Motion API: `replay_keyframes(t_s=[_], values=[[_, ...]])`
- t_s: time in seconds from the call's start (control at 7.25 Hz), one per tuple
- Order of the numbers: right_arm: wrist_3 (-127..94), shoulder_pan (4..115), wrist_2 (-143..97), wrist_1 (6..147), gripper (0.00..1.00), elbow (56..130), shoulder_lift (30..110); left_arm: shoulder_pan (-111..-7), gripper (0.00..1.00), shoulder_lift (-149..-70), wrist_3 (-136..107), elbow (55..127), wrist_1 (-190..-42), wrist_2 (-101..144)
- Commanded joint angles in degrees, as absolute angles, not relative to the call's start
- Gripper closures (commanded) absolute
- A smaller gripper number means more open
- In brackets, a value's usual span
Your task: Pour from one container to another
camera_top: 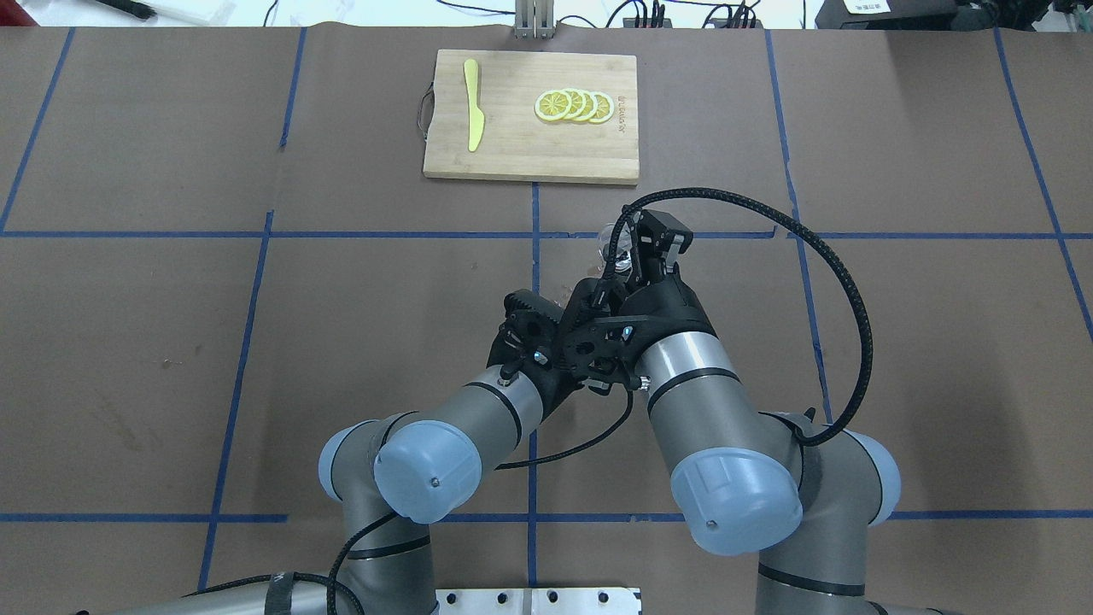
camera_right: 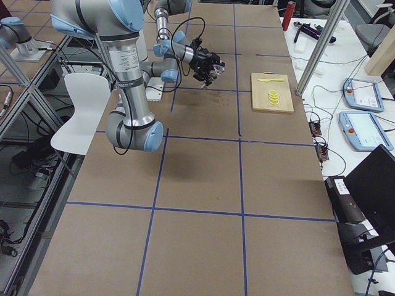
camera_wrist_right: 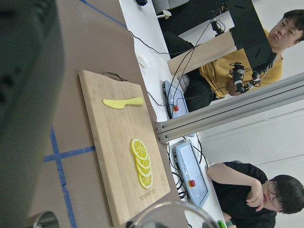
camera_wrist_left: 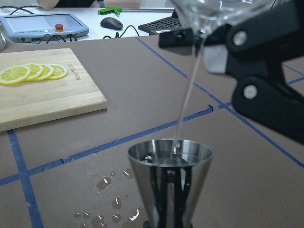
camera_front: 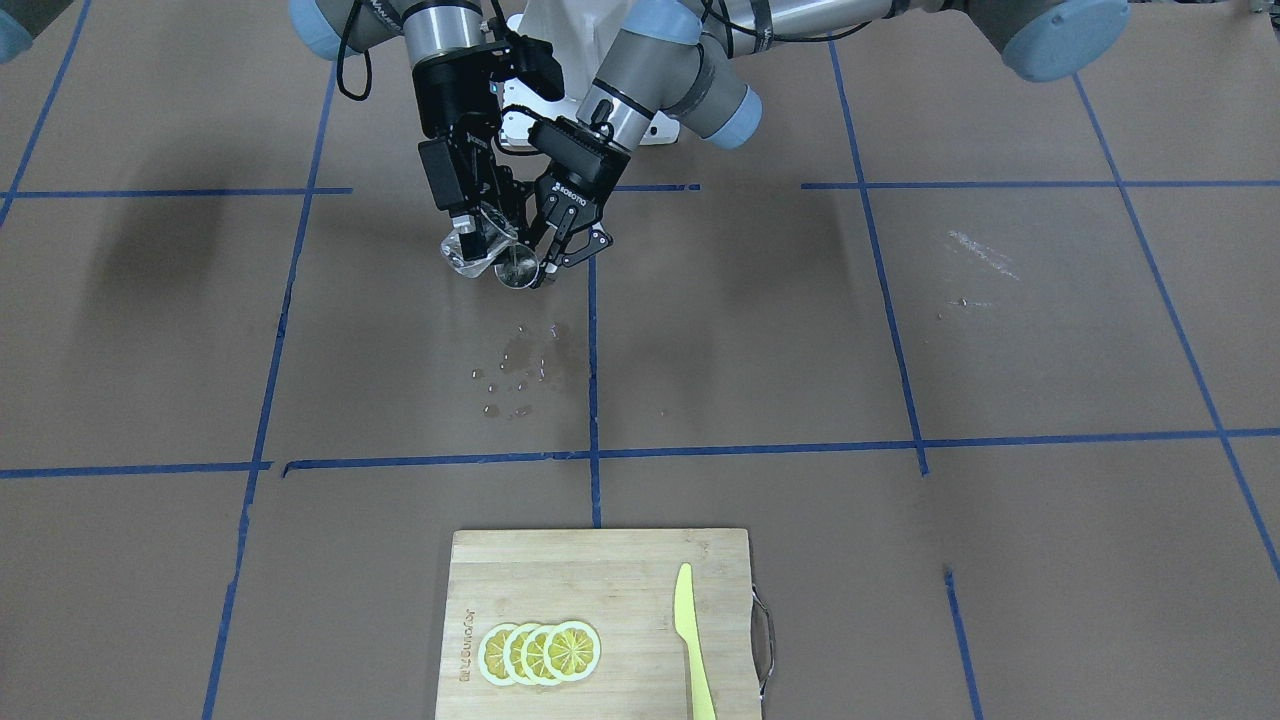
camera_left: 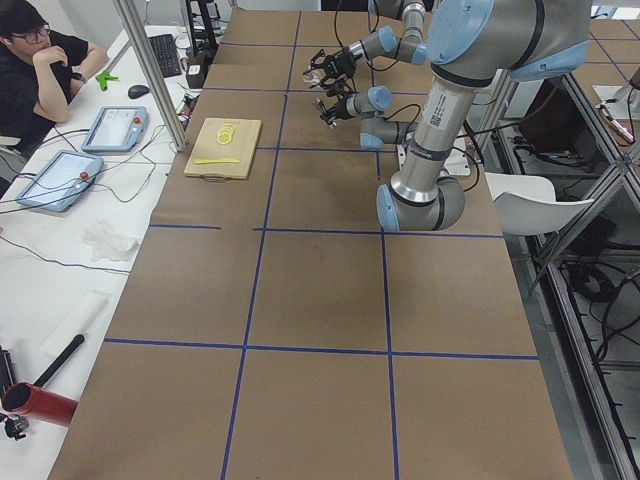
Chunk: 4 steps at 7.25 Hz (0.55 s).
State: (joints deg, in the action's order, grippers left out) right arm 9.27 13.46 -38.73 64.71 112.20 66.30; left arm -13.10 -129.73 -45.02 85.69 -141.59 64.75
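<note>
We see a brown table [camera_front: 900, 330] crossed by blue tape lines [camera_front: 760, 450]. In the overhead view the left arm [camera_top: 478, 418] rises from the lower left and the right arm [camera_top: 709, 401] from the lower right, and they meet near the middle of the frame.

A wooden cutting board [camera_front: 600, 570] lies at the bottom centre of the front-facing view, well apart from the arms.

In the same view, just left of centre in the upper part, the right gripper [camera_front: 478, 238] is clamped around the glass cup [camera_front: 465, 255]. It holds the cup off the table, tipped over toward the other gripper. Just beside it, on the frame's right, the left gripper [camera_front: 540, 262] grips the metal jigger [camera_wrist_left: 170, 185]. The jigger is held upright with its open mouth under the cup's lip.

A yellow knife [camera_front: 688, 640] lies crosswise on the right part of the board. Four overlapping lemon slices [camera_front: 540, 652] sit in a row at the board's lower left.

In the left wrist view a thin clear stream [camera_wrist_left: 187, 90] runs from the cup at the top of the frame down into the jigger's mouth.

Small drops [camera_front: 517, 355] of liquid dot the table below the two grippers, left of the vertical tape line.
</note>
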Motion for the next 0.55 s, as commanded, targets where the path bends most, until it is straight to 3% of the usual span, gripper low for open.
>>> replay_keyframes(t_s=[0.0, 0.41], values=[[5.66, 13.54, -38.67, 64.69, 1.00, 112.15, 66.62, -13.10, 1.00, -129.73, -45.17, 85.69, -141.59, 64.77], [1.25, 13.53, -38.76, 64.60, 1.00, 112.32, 66.71, -13.10, 1.00, -129.81, -45.26, 85.78, -141.59, 64.69]])
